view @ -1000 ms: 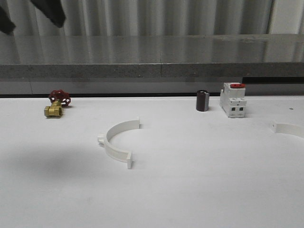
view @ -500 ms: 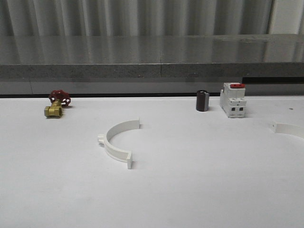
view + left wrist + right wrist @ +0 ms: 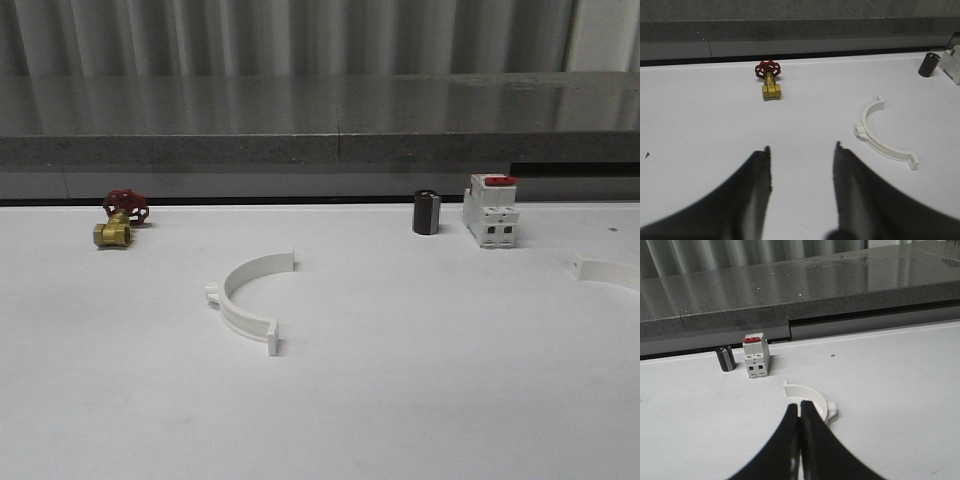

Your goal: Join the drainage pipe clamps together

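Observation:
One white drainage pipe clamp (image 3: pixel 233 303) lies flat on the white table (image 3: pixel 400 400), left of centre, with its open side facing right. The second clamp (image 3: pixel 608 270) lies at the table's right edge, cut off by the front view. In the left wrist view my left gripper (image 3: pixel 802 146) is open and empty above bare table, with the first clamp (image 3: pixel 883 147) off to one side. My right gripper (image 3: pixel 799 403) is shut, its tips just in front of the second clamp (image 3: pixel 812 391), which its fingers partly hide.
A brass valve with a red handwheel (image 3: pixel 120 220) sits at the back left. A small black cylinder (image 3: pixel 427 212) and a white breaker with a red top (image 3: pixel 491 212) stand at the back right. A grey stone ledge (image 3: pixel 320 140) runs along the far side.
Dark arm parts at the top left of the front view earlier have gone, and so has the shadow on the left of the table. The clamps have not moved.

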Controlling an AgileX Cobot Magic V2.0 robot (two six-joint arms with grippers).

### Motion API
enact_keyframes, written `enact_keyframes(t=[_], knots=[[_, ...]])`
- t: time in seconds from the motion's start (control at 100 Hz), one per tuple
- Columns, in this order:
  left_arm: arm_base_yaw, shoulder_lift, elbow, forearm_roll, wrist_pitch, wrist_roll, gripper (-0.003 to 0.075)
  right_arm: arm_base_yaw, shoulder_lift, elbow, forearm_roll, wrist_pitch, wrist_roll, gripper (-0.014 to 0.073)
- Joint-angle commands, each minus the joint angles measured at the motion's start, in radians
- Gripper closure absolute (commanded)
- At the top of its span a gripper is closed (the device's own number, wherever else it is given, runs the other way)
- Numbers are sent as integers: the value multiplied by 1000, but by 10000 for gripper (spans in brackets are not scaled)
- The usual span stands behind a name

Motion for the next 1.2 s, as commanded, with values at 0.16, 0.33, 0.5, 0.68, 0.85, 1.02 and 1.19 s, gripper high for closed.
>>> enact_keyframes(t=[0.16, 0.33, 0.5, 0.68, 0.85, 1.02, 1.19], knots=[[4, 0, -26, 12, -101, 1, 740, -8, -19, -16, -2, -83, -6, 660], [4, 0, -26, 9, -79, 1, 740, -8, -19, -16, -2, -123, -6, 660], [4, 0, -26, 9, -77, 1, 740, -8, -7, -63, -19, -148, -21, 660], [4, 0, -26, 9, -77, 1, 740, -8, 161, -226, -19, 41, -21, 660], [4, 0, -26, 9, -77, 1, 740, -8, 427, -414, -19, 161, -21, 660], [4, 0, -26, 9, -76, 1, 740, -8, 675, -567, -19, 195, -21, 660], [4, 0, -26, 9, -76, 1, 740, -8, 841, -637, -19, 176, -21, 660]])
